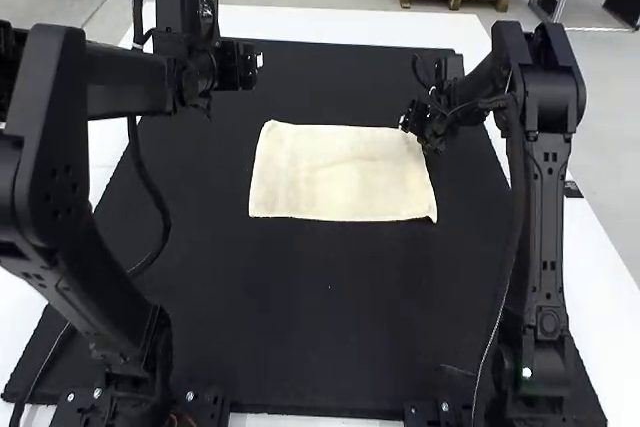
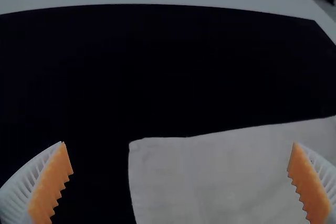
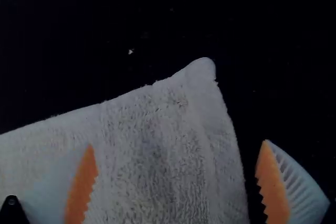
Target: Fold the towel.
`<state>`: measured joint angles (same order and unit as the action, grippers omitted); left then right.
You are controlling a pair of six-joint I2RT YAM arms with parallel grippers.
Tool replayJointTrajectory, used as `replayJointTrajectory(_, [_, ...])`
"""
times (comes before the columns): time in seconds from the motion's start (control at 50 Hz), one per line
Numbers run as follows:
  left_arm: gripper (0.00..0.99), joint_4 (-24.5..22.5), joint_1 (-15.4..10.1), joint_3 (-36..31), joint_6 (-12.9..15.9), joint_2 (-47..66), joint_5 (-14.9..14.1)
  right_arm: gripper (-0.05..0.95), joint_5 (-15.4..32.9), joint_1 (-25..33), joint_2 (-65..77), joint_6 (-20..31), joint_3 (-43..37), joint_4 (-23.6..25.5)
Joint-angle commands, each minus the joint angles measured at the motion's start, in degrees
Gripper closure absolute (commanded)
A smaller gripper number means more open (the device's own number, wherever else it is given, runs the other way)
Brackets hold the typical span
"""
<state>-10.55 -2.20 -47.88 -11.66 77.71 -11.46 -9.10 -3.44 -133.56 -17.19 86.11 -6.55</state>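
Towel (image 1: pixel 340 175): lies spread flat on the black mat (image 1: pixel 300 317), cream in the high view, roughly rectangular, broad side toward the arms. Left gripper (image 1: pixel 250 63): hangs beyond the far left corner, slightly to its left, with fingers wide apart and gripping nothing. Right gripper (image 1: pixel 408 125): sits right at the far right corner, also wide, with one orange pad (image 3: pixel 84 187) over the cloth and the other over the mat; cannot tell whether touching. Beneath the mat: shows white table (image 1: pixel 300 23).
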Motion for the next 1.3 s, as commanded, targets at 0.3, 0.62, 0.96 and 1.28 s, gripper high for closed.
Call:
replayJointTrajectory(0.3, [0.026, -0.70, 0.44, 0.86, 0.23, 0.33, -1.10, 0.90, -0.83, -0.16, -4.34, -0.12, 1.08, 2.15])
replayJointTrajectory(0.62, [0.026, -2.37, 0.88, 3.23, 0.15, 0.33, -1.37, 0.90, -0.39, -0.34, -4.08, 0.49, 1.61, 3.65])
replayJointTrajectory(0.96, [0.026, -5.63, 1.14, 4.02, -0.03, 5.34, -1.46, 0.90, -0.83, -0.42, -3.03, 0.75, 1.26, 5.14])
replayJointTrajectory(1.28, [0.028, -5.80, 3.25, -3.10, 0.50, 18.00, -4.00, 0.90, -1.27, -0.34, -0.56, 0.93, -1.12, 5.32])
